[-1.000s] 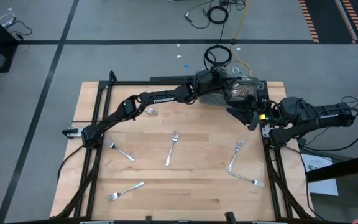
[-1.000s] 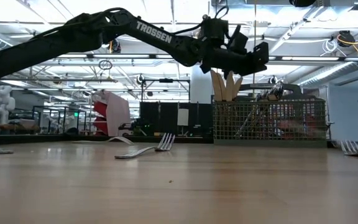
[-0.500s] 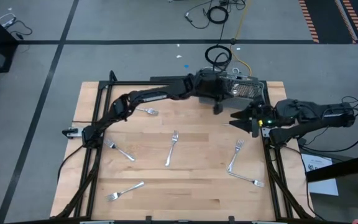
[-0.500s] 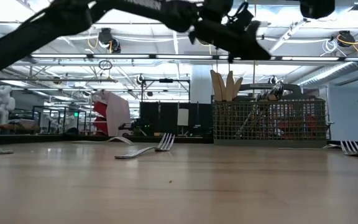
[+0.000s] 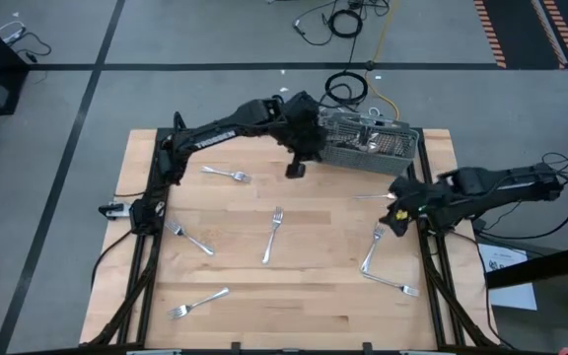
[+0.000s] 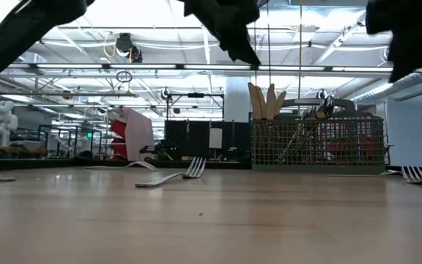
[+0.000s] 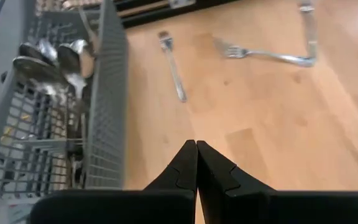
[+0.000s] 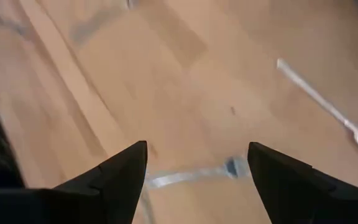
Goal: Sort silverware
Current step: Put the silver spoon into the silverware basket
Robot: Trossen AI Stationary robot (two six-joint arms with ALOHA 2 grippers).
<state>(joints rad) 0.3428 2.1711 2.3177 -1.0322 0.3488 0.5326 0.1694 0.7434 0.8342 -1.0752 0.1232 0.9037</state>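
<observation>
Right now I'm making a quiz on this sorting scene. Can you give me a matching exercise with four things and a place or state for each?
Things:
1. left hand
2. right hand
3. grey mesh caddy
4. spoons

Places or states:
A. open, above the table's right side
B. at the table's far edge
C. inside the caddy
D. shut and empty, just beside the caddy

Pairs: 1-D, 2-A, 3-B, 4-C

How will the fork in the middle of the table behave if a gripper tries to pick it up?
The fork looks like thin shiny metal, so probably stiff and light. It lies flat on the wooden table, so fingers may slip off; it would likely slide, not roll.
</observation>
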